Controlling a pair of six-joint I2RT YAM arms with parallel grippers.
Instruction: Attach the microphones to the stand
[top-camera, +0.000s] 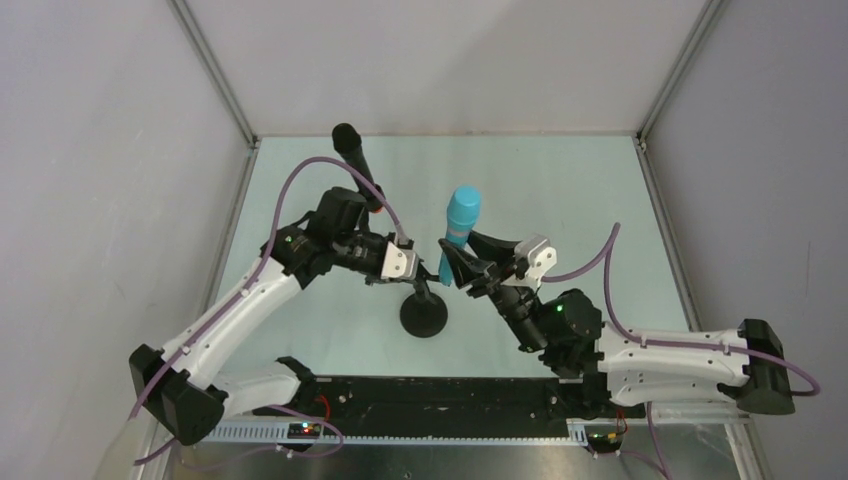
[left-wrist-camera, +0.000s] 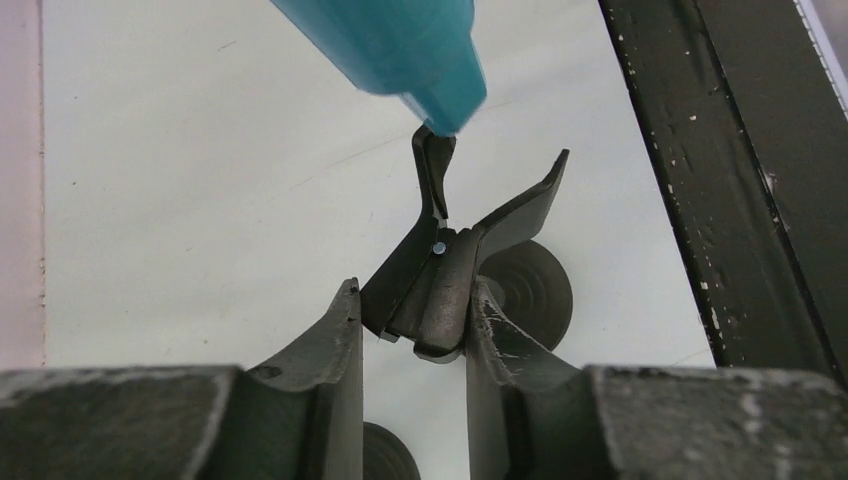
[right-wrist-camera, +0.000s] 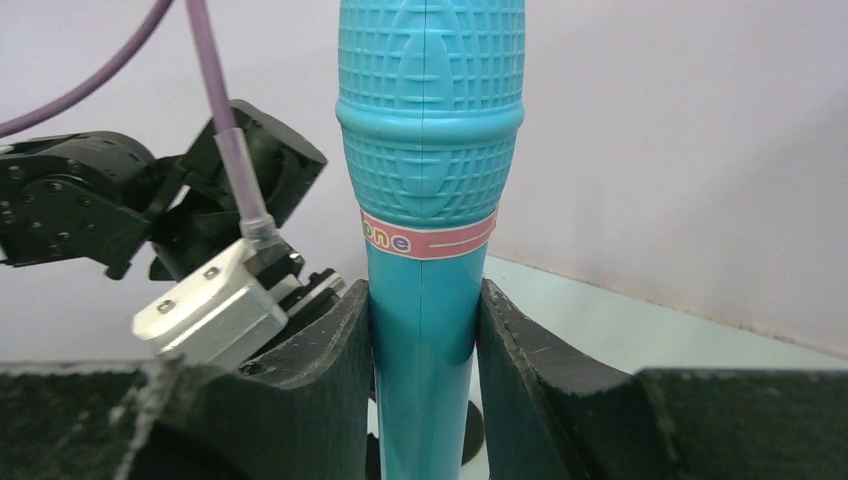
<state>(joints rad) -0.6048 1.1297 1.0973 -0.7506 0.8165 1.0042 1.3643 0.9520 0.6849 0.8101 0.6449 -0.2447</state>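
A pale green table fills the enclosure, with both arms reaching toward its middle. The left arm comes in from the left and the right arm from the right. Between them the stand rests on its round black base. The left gripper is clamped on the stand's forked black bracket, one finger pressed against each side.

The right gripper is closed around the handle of the turquoise microphone, holding it upright, head up, just above the stand. In the left wrist view its narrow lower end meets the tip of one bracket prong.

The black microphone slants up and away behind the left wrist, head farthest from the stand, its orange-red cap at the lower end. What holds it is hidden.
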